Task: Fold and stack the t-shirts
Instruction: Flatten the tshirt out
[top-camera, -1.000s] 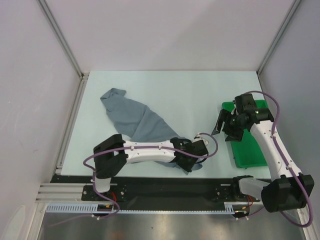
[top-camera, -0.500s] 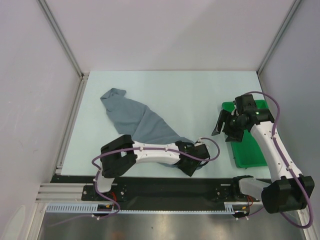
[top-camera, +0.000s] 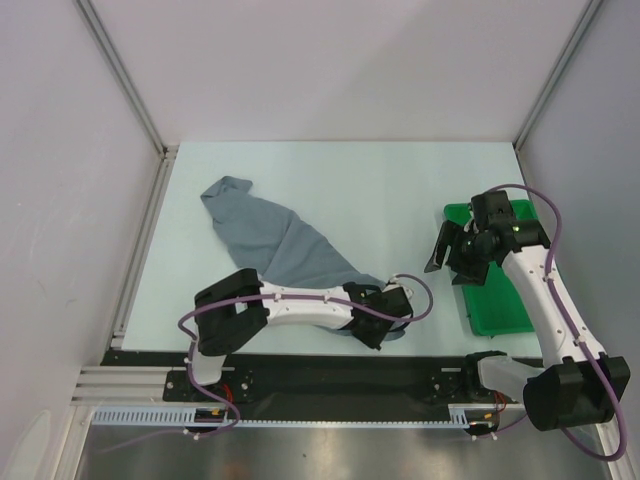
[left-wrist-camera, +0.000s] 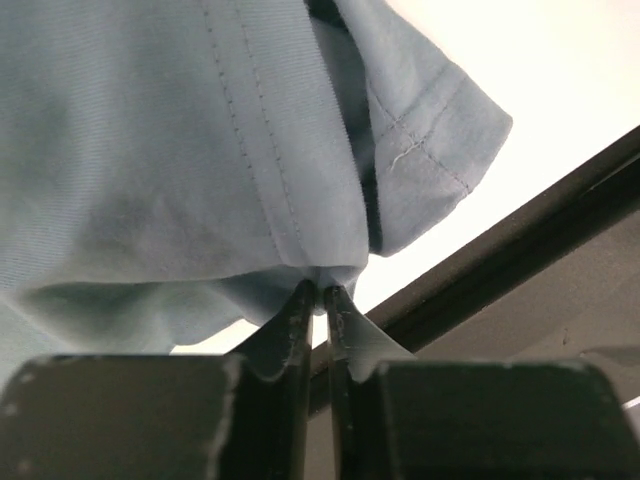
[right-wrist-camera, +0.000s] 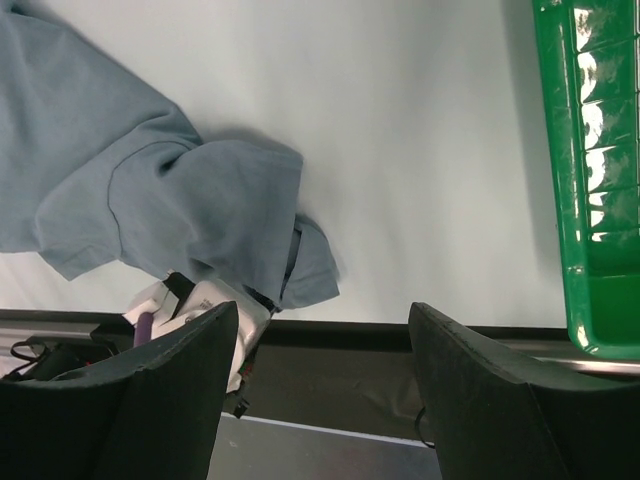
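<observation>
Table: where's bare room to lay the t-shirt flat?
Free: the middle of the table between t-shirt and green tray, plus the far strip behind both. Crowded: the near edge, where the left gripper pinches the t-shirt.

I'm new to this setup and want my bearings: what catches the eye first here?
A crumpled blue-grey t-shirt sprawls over the left half of the table, its near corner pinched in the left gripper at the front edge. On the right sits a bright green tray, with the right gripper hanging open beside it.
</observation>
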